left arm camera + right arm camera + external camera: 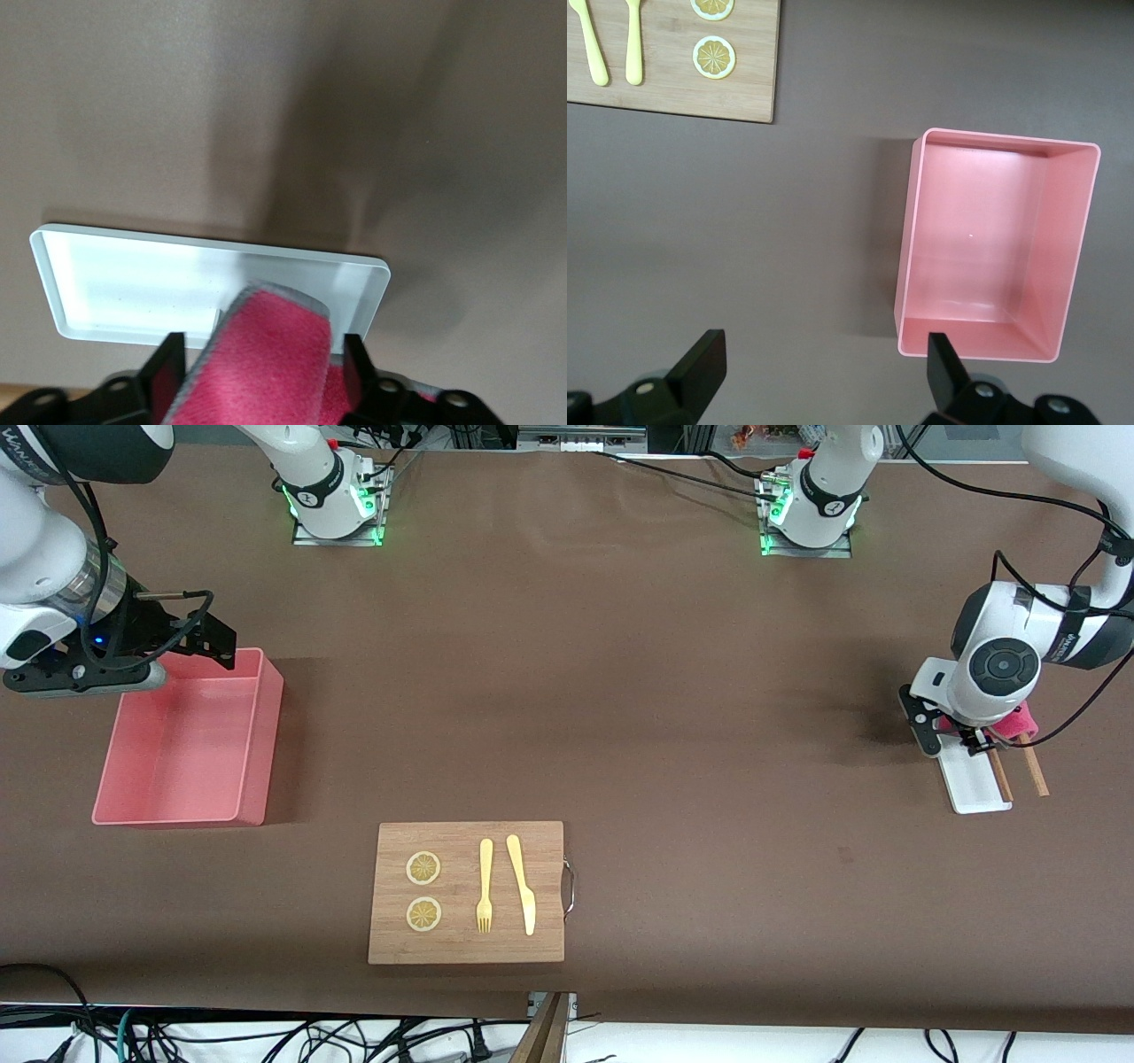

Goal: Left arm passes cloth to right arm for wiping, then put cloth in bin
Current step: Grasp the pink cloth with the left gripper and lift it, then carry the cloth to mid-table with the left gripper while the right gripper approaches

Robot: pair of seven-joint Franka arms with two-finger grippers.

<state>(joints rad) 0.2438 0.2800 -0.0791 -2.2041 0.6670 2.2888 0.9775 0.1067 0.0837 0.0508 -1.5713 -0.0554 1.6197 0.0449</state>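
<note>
The magenta cloth (1010, 724) hangs on a wooden rack by the end of a narrow white tray (974, 784) at the left arm's end of the table. My left gripper (974, 742) is down at that end of the tray. In the left wrist view its fingers (168, 367) stand apart on either side of the cloth (275, 354), above the tray (133, 283). My right gripper (208, 638) is open and empty over the edge of the salmon-pink bin (266, 726) that is farther from the front camera. The right wrist view shows that gripper (819, 372) above bare table beside the bin (983, 239).
Two wooden sticks (1032, 771) of the rack show beside the tray. A wooden board (469, 948) nearer the front camera carries two lemon slices (423, 868), a yellow fork (485, 886) and a yellow knife (523, 886). It also shows in the right wrist view (673, 88).
</note>
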